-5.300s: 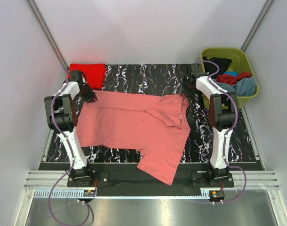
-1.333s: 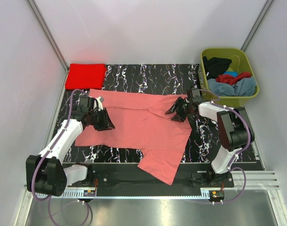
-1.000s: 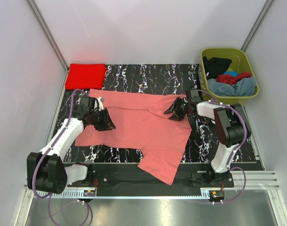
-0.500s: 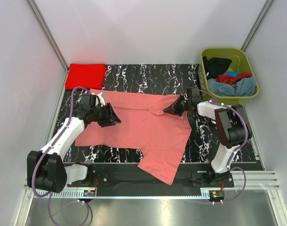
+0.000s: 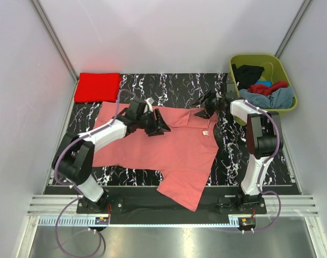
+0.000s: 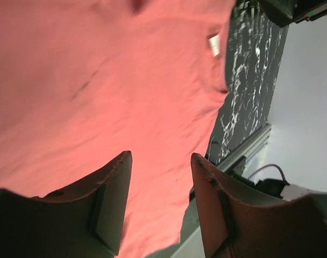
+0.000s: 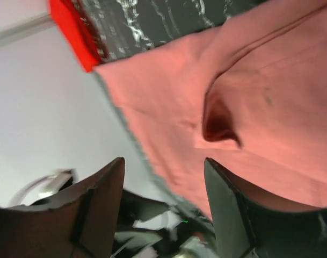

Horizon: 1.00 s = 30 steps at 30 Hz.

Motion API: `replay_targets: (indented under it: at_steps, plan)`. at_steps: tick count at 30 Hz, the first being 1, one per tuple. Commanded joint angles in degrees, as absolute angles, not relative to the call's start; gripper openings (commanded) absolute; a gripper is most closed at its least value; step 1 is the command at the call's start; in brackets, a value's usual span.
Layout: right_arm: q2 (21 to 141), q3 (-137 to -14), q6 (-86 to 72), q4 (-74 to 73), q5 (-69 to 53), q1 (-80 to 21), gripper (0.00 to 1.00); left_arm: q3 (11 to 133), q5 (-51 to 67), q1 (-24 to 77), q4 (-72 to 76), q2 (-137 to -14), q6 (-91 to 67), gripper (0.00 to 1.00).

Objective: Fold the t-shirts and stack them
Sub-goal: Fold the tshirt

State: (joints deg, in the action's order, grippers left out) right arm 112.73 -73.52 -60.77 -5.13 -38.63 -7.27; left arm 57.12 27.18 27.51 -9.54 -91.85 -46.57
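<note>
A salmon pink t-shirt (image 5: pixel 174 156) lies spread on the black marbled table (image 5: pixel 168 86), one sleeve hanging over the near edge. My left gripper (image 5: pixel 160 128) hovers over the shirt's far middle. In the left wrist view its jaws (image 6: pixel 160 156) stand open with only pink cloth (image 6: pixel 125 80) beneath. My right gripper (image 5: pixel 201 103) is by the shirt's far right corner. Its jaws (image 7: pixel 163 161) are open and empty, above the pink cloth (image 7: pixel 281 107). A folded bright red t-shirt (image 5: pixel 97 86) (image 7: pixel 72 29) rests at the far left corner.
An olive-green tub (image 5: pixel 257 56) stands at the far right, on the table, holding black (image 5: pixel 248 72), red (image 5: pixel 265 87) and grey-blue (image 5: pixel 273 99) clothes. White walls close in on the left, back and right. A metal rail (image 5: pixel 168 207) runs along the near edge.
My left gripper swung from the shirt's left side to its far middle and opened wider. My right gripper rose and shifted slightly left, shut briefly and opened again.
</note>
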Motion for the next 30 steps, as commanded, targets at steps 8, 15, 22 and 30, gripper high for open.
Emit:
replay_targets:
  at_steps: [8,15,22,30]
  plan:
    - [106.9,-87.0,-21.3,-39.5,-19.9,-4.9,0.38,88.7,4.8,41.0,-19.5,-111.7,-28.1,0.3]
    - [109.9,-89.9,-17.1,-39.5,-18.0,-4.9,0.46,103.3,-7.2,43.6,-27.2,-122.8,-24.3,0.41]
    - [113.4,-91.6,-15.3,-39.8,-17.9,-5.6,0.57,111.9,-11.2,43.5,-29.6,-129.4,-22.6,0.51]
    - [118.4,-95.3,-13.1,-39.7,-13.9,-8.4,0.48,115.1,-10.7,42.3,-29.9,-133.7,-22.3,0.54]
